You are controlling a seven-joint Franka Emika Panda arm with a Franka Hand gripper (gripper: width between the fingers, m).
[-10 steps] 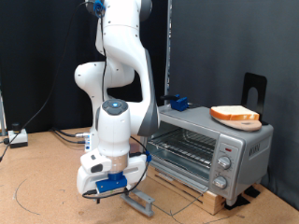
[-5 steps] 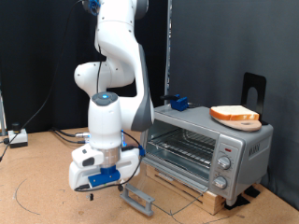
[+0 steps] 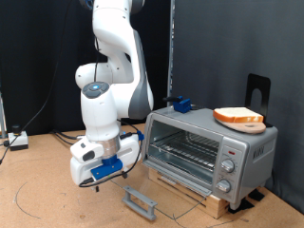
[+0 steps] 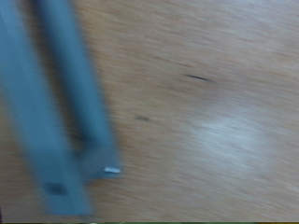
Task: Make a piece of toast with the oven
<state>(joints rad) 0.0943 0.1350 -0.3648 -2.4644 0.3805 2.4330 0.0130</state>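
Note:
The silver oven (image 3: 237, 157) stands on a wooden block at the exterior view's right. Its glass door hangs folded down, with the grey handle (image 3: 141, 201) close to the table, and the wire rack (image 3: 185, 147) shows inside. The piece of toast (image 3: 239, 117) lies on a round tan board on top of the oven. My gripper (image 3: 91, 180) hovers low over the table, left of the handle and apart from it, with nothing seen between its fingers. The wrist view is blurred: it shows the grey handle (image 4: 56, 103) over brown tabletop and no fingers.
A blue object (image 3: 180, 104) sits on the oven's back left corner. A black stand (image 3: 258, 90) rises behind the toast. Cables (image 3: 38, 142) run over the brown table at the exterior view's left, and a black curtain hangs behind.
The hand has drawn back from the lowered door handle, moving mostly up. The oven, door and toast have stayed put.

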